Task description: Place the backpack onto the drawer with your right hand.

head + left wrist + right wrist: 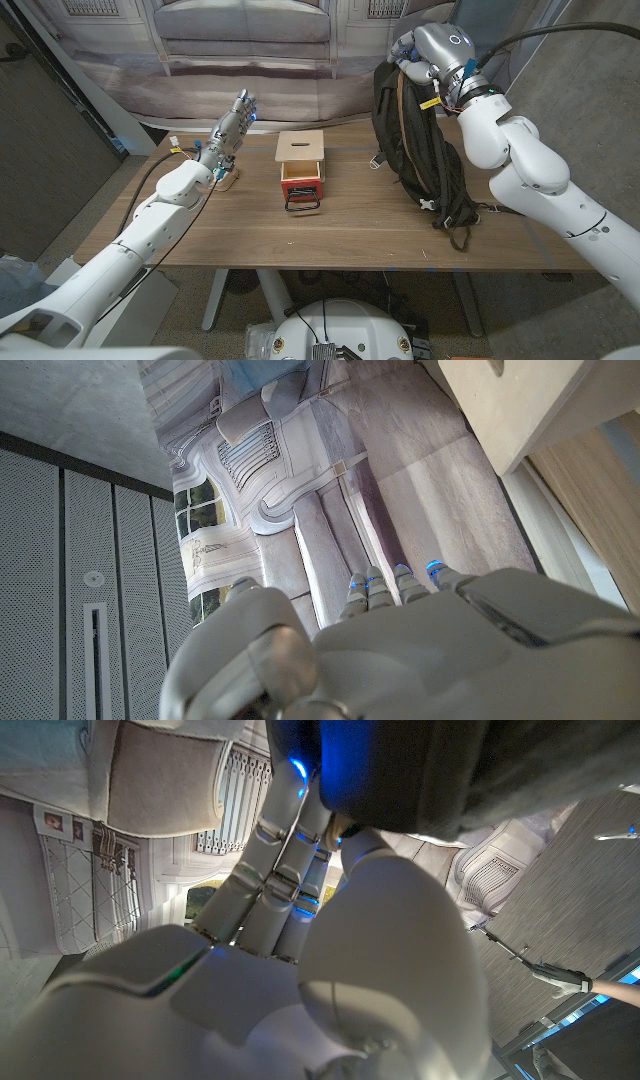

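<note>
Black backpack (415,140) upright at counter's right side, base on wooden counter (350,235), straps trailing toward front edge. Right hand (412,52) clamped on backpack top, fingers (268,870) curled into dark fabric. Small wooden drawer (301,170) mid-counter, well left of backpack, red drawer front facing robot with black handle. Left hand (230,130) raised above counter's left part, holding nothing, fingers (400,585) straight and close together.
</note>
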Tool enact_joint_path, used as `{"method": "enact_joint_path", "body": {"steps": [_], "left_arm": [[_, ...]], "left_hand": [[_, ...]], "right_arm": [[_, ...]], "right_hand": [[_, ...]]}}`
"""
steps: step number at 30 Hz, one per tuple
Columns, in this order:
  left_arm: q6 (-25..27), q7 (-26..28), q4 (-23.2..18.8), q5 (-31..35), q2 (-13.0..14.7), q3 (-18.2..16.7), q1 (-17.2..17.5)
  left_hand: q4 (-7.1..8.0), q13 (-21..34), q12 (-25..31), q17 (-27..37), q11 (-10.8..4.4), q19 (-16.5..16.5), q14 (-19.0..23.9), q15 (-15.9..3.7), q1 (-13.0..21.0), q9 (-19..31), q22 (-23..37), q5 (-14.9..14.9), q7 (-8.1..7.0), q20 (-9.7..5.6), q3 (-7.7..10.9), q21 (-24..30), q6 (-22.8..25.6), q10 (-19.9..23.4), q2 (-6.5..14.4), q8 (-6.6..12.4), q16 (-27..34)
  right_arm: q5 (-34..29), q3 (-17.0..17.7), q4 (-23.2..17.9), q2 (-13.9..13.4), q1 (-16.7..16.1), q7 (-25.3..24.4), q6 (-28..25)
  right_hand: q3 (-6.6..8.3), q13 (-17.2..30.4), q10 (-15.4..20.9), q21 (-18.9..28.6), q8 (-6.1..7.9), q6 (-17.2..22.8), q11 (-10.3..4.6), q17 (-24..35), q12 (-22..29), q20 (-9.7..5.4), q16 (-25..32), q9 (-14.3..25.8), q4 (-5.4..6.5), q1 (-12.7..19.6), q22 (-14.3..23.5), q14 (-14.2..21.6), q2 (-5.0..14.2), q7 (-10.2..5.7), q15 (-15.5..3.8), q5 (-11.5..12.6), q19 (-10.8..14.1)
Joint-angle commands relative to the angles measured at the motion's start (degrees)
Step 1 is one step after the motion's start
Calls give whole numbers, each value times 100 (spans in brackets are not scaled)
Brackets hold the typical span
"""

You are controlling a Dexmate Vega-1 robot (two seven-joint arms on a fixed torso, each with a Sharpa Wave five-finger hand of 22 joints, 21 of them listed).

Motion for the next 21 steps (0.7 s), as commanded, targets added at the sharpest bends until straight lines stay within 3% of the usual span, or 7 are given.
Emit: {"method": "enact_joint_path", "body": {"steps": [1,21], "left_arm": [[-31,-31,84,-20,-57,30,-39],[73,-7,53,22,-14,48,-127]], "left_hand": [[1,25,9,29,23,-40,-16,27,19,25,26,10,24,23,-33,12,3,2,64,-15,-5],[1,25,14,29,16,-45,-21,27,29,25,26,6,30,27,-57,12,2,13,77,-16,-5]], "right_arm": [[313,397,-233,-73,-126,40,-153],[315,438,-382,-163,223,213,-225]], "right_hand": [[134,752,493,51,25,12,-478,33,-16,-429,-1,15,-105,490,17,105,498,-34,-121,-1,-42],[179,838,511,166,20,1,-476,99,-84,-428,-36,26,-106,495,-4,106,499,-47,-123,-44,-99]]}}
